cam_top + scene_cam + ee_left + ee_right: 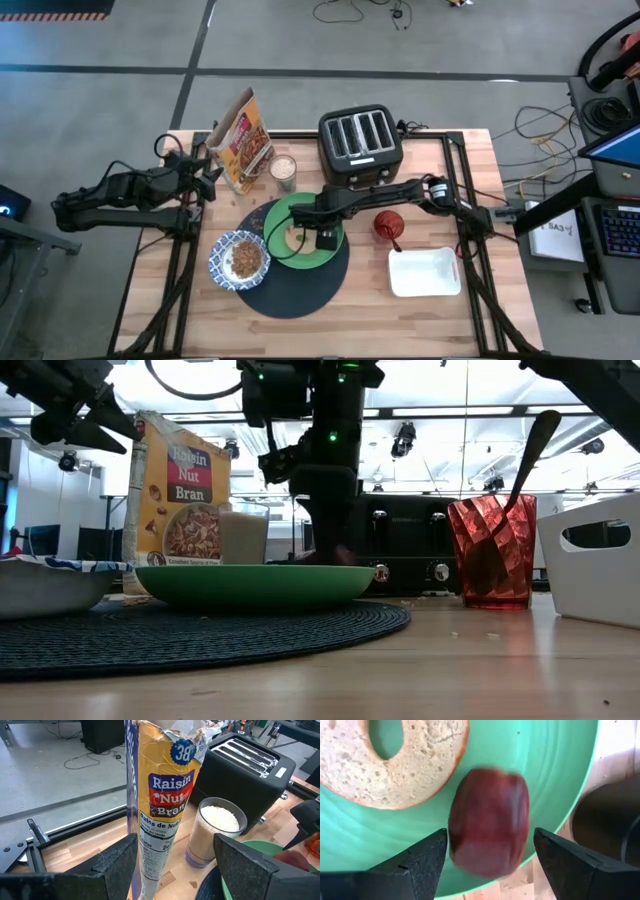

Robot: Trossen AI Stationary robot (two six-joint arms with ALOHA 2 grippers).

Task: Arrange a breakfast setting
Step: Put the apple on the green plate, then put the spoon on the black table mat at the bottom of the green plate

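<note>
A green plate [283, 210] rests on the round dark placemat [300, 290] at the table's middle. A bagel half [395, 765] lies flat on the plate, and a dark red fruit [489, 820] lies beside it near the rim. My right gripper [490, 865] is open just above the plate, pointing down, one finger on each side of the fruit. A blue-and-white bowl [238, 260] sits on the placemat's left edge. The red cup [490, 550] stands right of the plate with the metal spoon [530, 450] leaning in it. At the far left, my left gripper [175, 865] waits open above the table.
A cereal box [243, 140] and a glass of white grains [283, 170] stand behind the plate, close in front of my left gripper. A black toaster [360, 145] sits at the far edge. A white container [425, 272] lies on the near right.
</note>
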